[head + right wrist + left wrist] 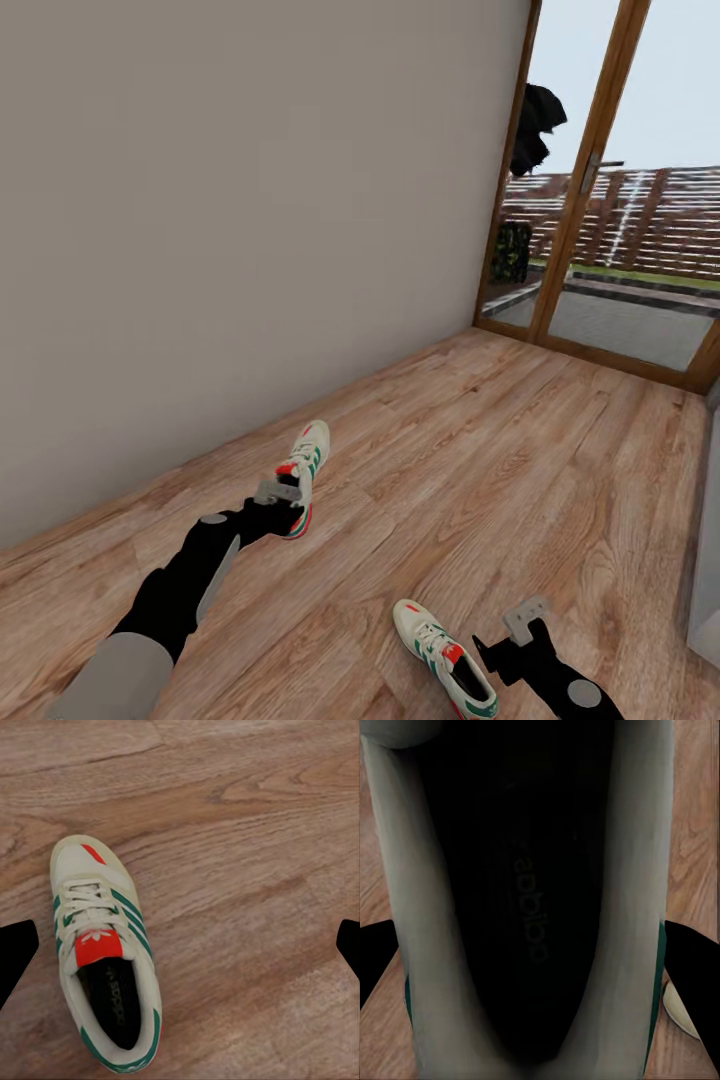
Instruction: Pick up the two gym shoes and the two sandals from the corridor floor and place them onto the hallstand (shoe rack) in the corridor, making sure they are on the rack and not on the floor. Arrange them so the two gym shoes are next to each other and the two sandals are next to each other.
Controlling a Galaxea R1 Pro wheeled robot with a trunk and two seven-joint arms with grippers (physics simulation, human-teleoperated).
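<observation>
- We are bringing our left gripper (281, 493) down over the heel end of the far gym shoe (305, 470), which is lying on the corridor floor (480, 450) near the grey wall (250, 200). In the left wrist view the shoe's dark opening is sitting between the two fingers (375, 960), one on each side, so the jaws are standing spread around the shoe; we cannot tell whether they are touching it.
- Judgement: straddling the collar is giving a narrow, firm place to pinch.
- Our right gripper (520, 625) is hovering just beside the near gym shoe (445, 655), jaws wide apart and holding nothing; in the right wrist view that shoe is lying off to one side of the fingers, not centred.
- Glass door (600, 200) is standing at the corridor's end.
</observation>
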